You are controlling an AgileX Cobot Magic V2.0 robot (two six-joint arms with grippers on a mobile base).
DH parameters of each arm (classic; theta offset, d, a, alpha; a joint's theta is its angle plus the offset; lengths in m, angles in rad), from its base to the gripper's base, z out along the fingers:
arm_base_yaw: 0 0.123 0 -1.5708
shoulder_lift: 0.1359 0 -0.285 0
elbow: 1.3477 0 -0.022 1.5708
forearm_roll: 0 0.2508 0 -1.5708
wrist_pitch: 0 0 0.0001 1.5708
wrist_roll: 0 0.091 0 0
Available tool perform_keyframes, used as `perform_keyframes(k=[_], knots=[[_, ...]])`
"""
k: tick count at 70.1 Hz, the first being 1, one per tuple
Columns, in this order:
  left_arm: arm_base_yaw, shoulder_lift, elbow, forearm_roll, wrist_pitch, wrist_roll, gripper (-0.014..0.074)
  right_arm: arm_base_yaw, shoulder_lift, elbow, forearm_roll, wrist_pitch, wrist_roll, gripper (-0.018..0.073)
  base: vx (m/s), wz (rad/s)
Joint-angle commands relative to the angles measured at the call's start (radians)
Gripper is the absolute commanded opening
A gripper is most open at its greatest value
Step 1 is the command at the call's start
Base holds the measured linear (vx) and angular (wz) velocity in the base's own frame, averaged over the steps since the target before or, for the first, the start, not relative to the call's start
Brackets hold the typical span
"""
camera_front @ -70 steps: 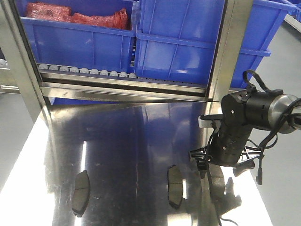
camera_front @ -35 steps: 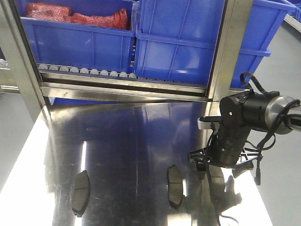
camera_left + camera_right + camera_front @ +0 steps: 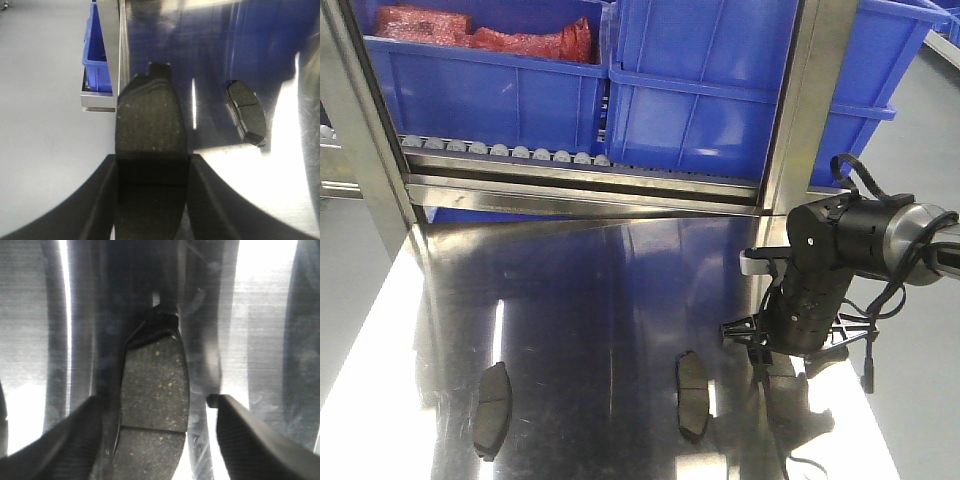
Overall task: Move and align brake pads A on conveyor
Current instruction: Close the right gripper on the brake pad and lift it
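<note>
Clamping a brake pad (image 3: 150,115), the left tool (image 3: 151,165) is held up outside the front view. The right tool (image 3: 154,402) has its fingers (image 3: 75,440) apart around a second brake pad (image 3: 155,375).

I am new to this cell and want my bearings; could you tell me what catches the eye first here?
First, the right gripper with its fingers apart around a dark brake pad, near the image-right edge of the mirror-like steel tabletop in the front view. A loose pad lies flat on the steel beside it, another pad farther left in the image. Blue bins stand behind.
</note>
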Motion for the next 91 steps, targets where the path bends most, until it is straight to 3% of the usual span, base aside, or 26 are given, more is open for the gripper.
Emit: perform_keyframes(k=[1,8,16,51,91], knots=[[0.000,0.010,-0.028,0.012,-0.087,0.000,-0.0006,-0.001,-0.038,-0.025,-0.017,-0.008,-0.010,0.0334,0.00,0.00],[0.000,0.010,-0.028,0.012,-0.087,0.000,-0.0006,-0.001,-0.038,-0.025,-0.021,-0.009,-0.010,0.0215,0.00,0.00],[0.000,0.010,-0.028,0.012,-0.087,0.000,-0.0006,-0.001,-0.038,-0.025,-0.021,-0.008,-0.011,-0.0017,0.00,0.00],[0.000,0.010,-0.028,0.012,-0.087,0.000,-0.0006,0.005,-0.146,-0.025,-0.024,-0.008,-0.015,-0.0011,0.00,0.00],[0.000,0.008,-0.028,0.012,-0.087,0.000,-0.0006,0.074,-0.560,0.053,-0.056,-0.002,-0.073,-0.0011,0.00,0.00]])
